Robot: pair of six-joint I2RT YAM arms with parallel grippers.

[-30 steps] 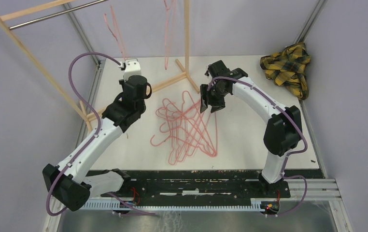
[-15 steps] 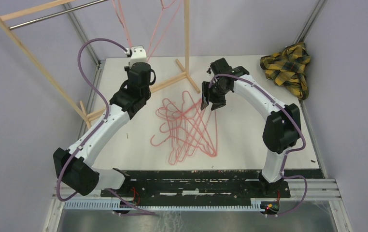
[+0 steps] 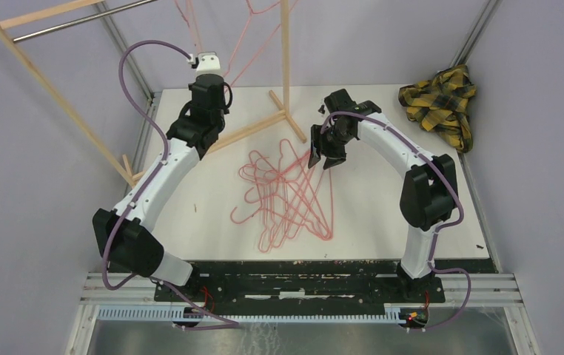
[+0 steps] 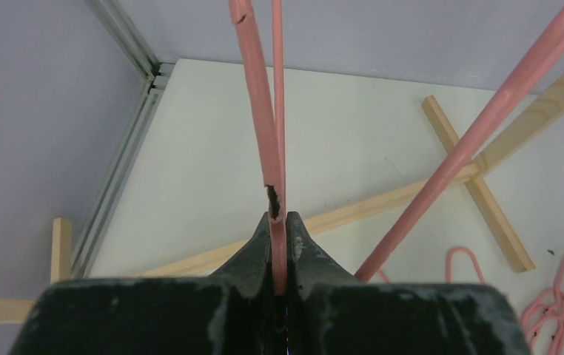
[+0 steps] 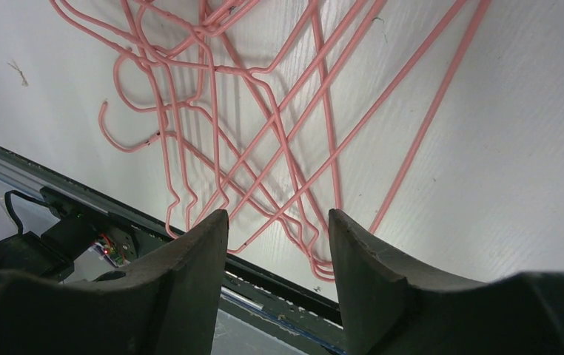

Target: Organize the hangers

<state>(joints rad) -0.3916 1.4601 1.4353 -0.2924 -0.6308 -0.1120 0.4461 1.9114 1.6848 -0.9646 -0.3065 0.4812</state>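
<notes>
Presently, one hanger [image 4: 260, 96] is clamped in the left tool [image 4: 279, 222], whose jaws are closed on the thin pink wire. It is raised at the far left of the desk [image 3: 383, 214], close to the rack [image 3: 49, 81]. Its hook lies outside every view. A neighbouring hanger [image 4: 486, 126] slants just beside it; whether the two touch cannot be told. The remaining hangers [image 3: 286, 196] lie in a tangled pile at mid-desk, hooks and triangles interlaced. The right tool [image 5: 277, 222] hovers above the far edge of that pile, jaws spread and gripping nothing.

Probable faults:

1. Slip or rotation. The grip is on a narrow, smooth wire, so the hanger may pivot in the jaws and its hook may miss the metal bar [image 3: 79, 22].
2. Snagging. The raised hanger may catch the neighbouring hanger or the rack's upright and drag either out of place.
3. Multiple pick-up. Because the pile is interlocked, a right-tool closure on one wire will likely lift several.
4. Rack displacement. The light wooden frame may shift if struck.
</notes>
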